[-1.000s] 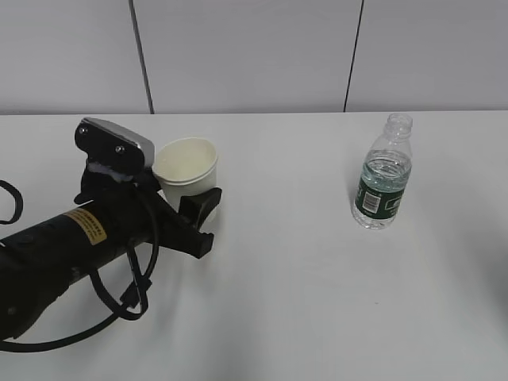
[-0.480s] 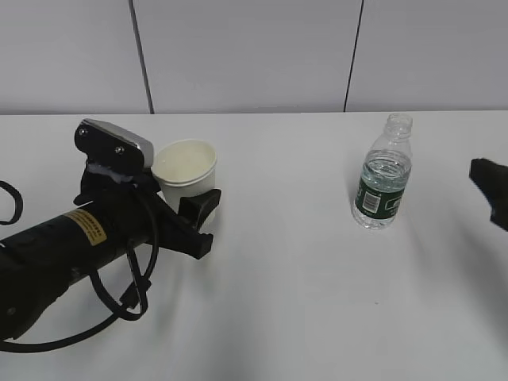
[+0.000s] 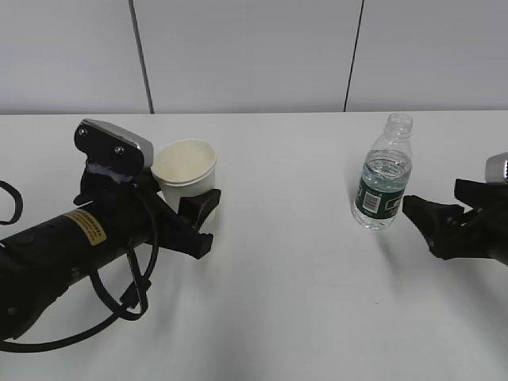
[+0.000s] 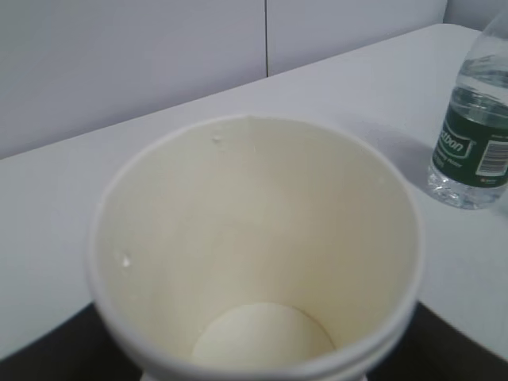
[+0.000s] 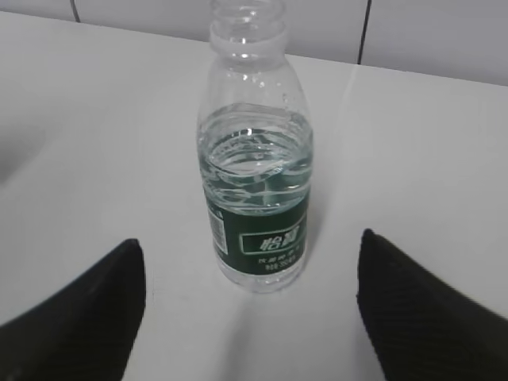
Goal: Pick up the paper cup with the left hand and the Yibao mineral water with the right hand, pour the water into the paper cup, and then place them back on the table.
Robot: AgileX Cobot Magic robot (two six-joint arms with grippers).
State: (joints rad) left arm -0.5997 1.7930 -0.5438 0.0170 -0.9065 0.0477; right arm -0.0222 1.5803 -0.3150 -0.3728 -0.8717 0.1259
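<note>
The cream-white paper cup [image 3: 185, 167] stands on the white table [image 3: 302, 302] at the left, held between the fingers of my left gripper [image 3: 188, 200]. In the left wrist view the cup [image 4: 254, 238] fills the frame, empty, with dark fingers at both lower corners. The Yibao water bottle [image 3: 382, 178] stands upright and uncapped at the right, partly full. My right gripper [image 3: 421, 216] is open just right of the bottle and does not touch it. In the right wrist view the bottle [image 5: 255, 182] stands ahead of the spread fingers [image 5: 87, 309].
A plain grey panelled wall [image 3: 254, 55] runs behind the table's far edge. The bottle also shows at the right edge of the left wrist view [image 4: 475, 143]. Black cables [image 3: 131, 294] loop under the left arm.
My right gripper has come into view from the right edge and moved left to just beside the bottle. The left arm, cup and bottle have not moved.
</note>
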